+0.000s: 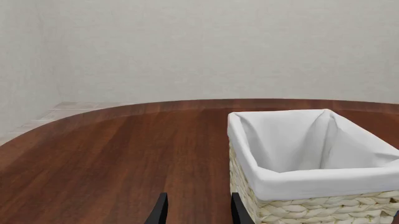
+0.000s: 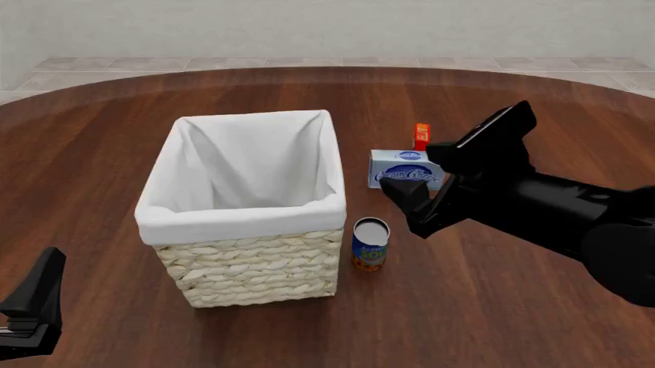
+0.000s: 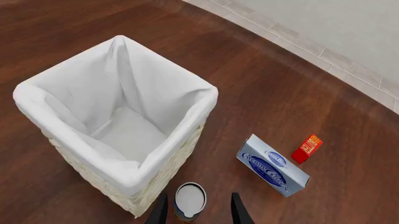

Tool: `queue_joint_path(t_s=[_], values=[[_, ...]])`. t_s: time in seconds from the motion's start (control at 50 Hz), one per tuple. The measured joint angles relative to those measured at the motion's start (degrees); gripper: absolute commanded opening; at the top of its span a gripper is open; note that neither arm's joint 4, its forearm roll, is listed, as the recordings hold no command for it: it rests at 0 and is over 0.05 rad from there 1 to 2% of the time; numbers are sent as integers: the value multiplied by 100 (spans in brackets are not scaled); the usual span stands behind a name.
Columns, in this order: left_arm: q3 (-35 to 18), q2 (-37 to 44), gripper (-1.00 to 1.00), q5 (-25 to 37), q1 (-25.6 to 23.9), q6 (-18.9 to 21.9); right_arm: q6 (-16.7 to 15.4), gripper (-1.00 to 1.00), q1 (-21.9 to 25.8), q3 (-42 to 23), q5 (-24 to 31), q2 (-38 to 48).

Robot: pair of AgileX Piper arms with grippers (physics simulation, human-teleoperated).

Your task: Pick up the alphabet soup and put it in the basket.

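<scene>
Basket (image 1: 311, 158) fills the left wrist view beside the left tool (image 1: 196, 210), its fingers apart and empty. Front view: alphabet soup (image 2: 370, 244) stands upright on the table (image 2: 492, 307) just beside the basket, nearer the right tool (image 2: 415, 207). Right wrist view: the can sits directly below, between spread empty fingers (image 3: 157, 210).

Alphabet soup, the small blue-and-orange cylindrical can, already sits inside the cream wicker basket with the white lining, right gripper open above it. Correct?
Not quite. The small blue-and-orange cylindrical alphabet soup can stands upright on the table beside the cream wicker basket with the white cloth lining, not inside it; the front view shows this, and the basket interior looks empty there. The right gripper is open above the can, as you said.
</scene>
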Motion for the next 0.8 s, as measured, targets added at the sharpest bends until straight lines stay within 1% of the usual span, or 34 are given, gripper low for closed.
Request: queue_joint_path(t_s=[0.58, 0.8], values=[[0, 0, 100, 2, 9, 9, 225, 100, -223, 24, -379, 549], [0, 0, 100, 0, 10, 8, 365, 100, -252, 10, -515, 785]])
